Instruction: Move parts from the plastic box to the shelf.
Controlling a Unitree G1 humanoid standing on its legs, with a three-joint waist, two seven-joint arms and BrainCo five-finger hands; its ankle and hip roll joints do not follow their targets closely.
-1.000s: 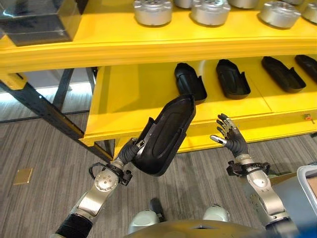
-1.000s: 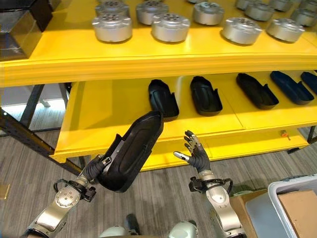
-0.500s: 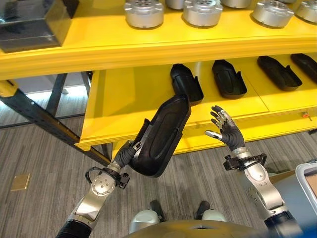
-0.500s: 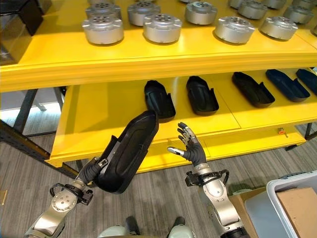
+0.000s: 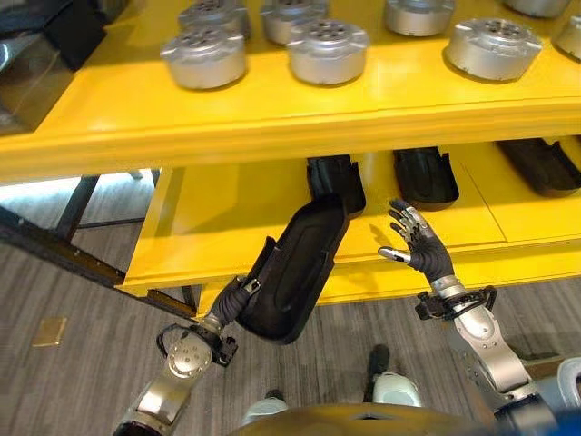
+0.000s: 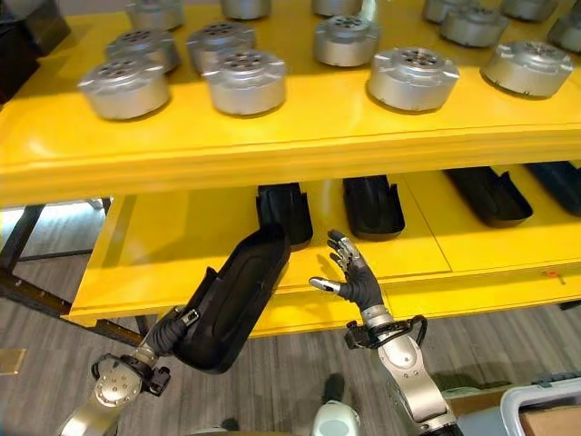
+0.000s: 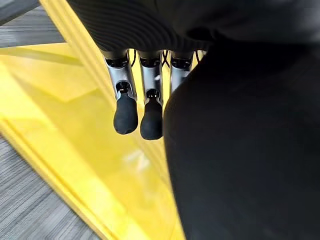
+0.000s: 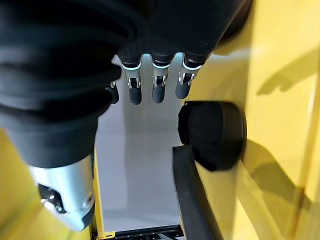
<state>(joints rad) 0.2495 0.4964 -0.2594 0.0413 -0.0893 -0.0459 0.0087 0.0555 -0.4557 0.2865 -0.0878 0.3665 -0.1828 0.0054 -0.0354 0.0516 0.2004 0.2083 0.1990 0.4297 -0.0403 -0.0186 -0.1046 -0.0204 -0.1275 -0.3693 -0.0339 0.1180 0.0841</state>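
I'm looking down at the yellow shelf (image 5: 272,127), and my left hand (image 5: 232,300) has the black part (image 5: 295,270) up off the floor, fingers curled round its near end. It's a long, boat-shaped shell, matte black, rounded at the far tip, hollow side facing up toward me with a raised rim all the way round. It stands tilted, its far tip reaching the near edge of the lower shelf board (image 5: 227,218) without resting on it. In the left wrist view the part's smooth dark back takes up most of the frame, with my fingertips (image 7: 126,116) beside it over yellow.

My right hand (image 6: 356,282) hangs just right of the part, palm toward it, fingers spread and straight, touching nothing.

Further in on the lower board lie more black shells (image 6: 374,204) of the same shape, side by side. On the top level sit round silver metal discs (image 6: 243,80) in rows.
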